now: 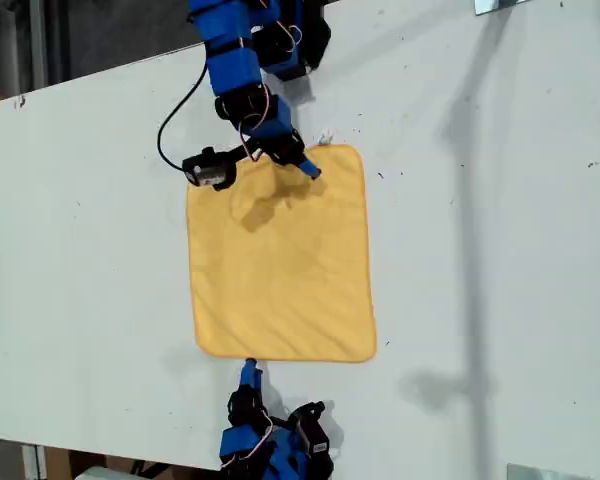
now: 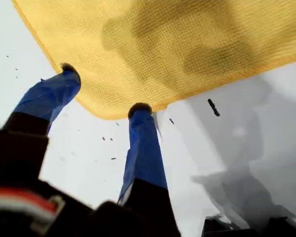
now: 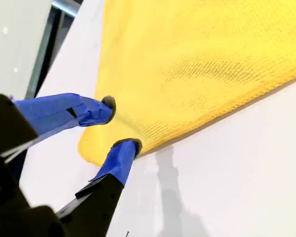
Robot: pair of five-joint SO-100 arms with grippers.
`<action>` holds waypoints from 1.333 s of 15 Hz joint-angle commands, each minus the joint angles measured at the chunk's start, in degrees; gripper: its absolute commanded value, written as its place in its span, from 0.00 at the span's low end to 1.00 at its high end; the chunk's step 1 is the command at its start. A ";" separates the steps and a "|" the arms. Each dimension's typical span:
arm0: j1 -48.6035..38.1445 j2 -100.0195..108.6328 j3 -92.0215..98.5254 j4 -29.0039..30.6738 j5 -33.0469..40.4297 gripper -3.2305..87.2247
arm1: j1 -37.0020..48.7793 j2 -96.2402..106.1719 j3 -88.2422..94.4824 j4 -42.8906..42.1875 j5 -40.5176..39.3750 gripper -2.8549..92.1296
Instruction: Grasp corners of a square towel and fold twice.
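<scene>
Loads of bare table (image 1: 500,250) on both sides of the towel (image 1: 280,255) in the exterior view; only the two arms crowd its near and far edges.

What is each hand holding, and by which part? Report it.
Nothing yet: my first hand and my second hand are open at corners of the towel.

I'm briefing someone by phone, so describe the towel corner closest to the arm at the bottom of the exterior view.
On the white table, a yellow-orange towel lies flat. The corner is its lower left one in the exterior view, rounded and hemmed. Alone among the lower corners, it has my second gripper open at it.
</scene>
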 commanded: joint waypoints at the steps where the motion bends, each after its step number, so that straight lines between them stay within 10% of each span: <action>1: 0.62 0.44 0.18 -1.14 0.00 0.17 | -5.80 -8.53 -9.58 0.44 2.02 0.30; 8: 1.05 0.44 0.18 -0.97 -0.09 0.17 | -14.68 -36.30 -26.54 3.69 5.80 0.30; 10: 2.02 0.44 -0.18 -0.97 0.09 0.17 | -14.68 -37.44 -27.07 2.99 6.77 0.03; 14: 9.05 -9.05 -10.28 0.35 -0.97 0.14 | -14.24 -37.27 -27.60 2.29 6.06 0.03; 20: 42.80 -75.76 -38.94 -19.86 -37.79 0.18 | -14.59 -37.62 -26.19 1.23 6.15 0.03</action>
